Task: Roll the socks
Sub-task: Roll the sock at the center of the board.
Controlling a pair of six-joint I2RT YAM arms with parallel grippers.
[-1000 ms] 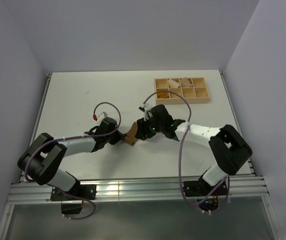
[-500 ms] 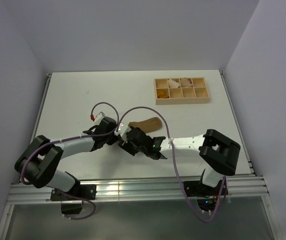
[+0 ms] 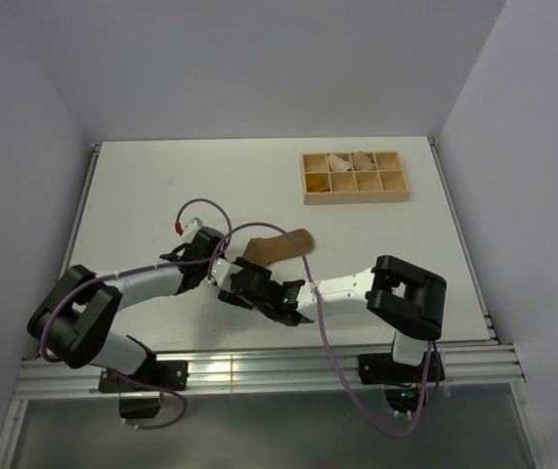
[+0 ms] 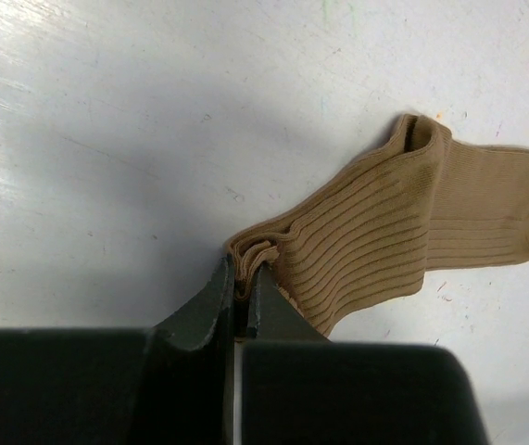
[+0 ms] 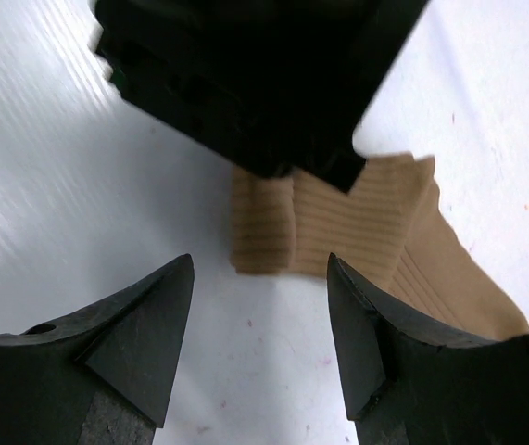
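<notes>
The tan sock (image 4: 403, 222) lay flat on the counter (image 3: 161, 186), between the two arms and well apart from the wooden tray (image 3: 354, 199) at the far right. Its near end was doubled over into a small fold. The left end effector (image 4: 243, 278) was shut narrow on that fold, several ribbed layers pinched between its jaws. The right end effector (image 5: 259, 264) hung wide open and empty just short of the same folded end, with the other arm's black body close above its view.

The step in hand appeared to be starting the roll. To do it well, the left pinch should probably hold firm so the fold does not spring open. The right jaws would need to straddle the full width of the fold, low enough to take every layer and not just the top one. The two end effectors were near each other, so a slow approach from the open side seemed wise. The roll should then be turned tightly toward the rounded toe.

Counted: one tan sock on the counter, two arms, and one tray of eight compartments. Two pale bundles (image 3: 339, 161) sat in its far row. A mustard patch showed in a near compartment, too small to identify.
</notes>
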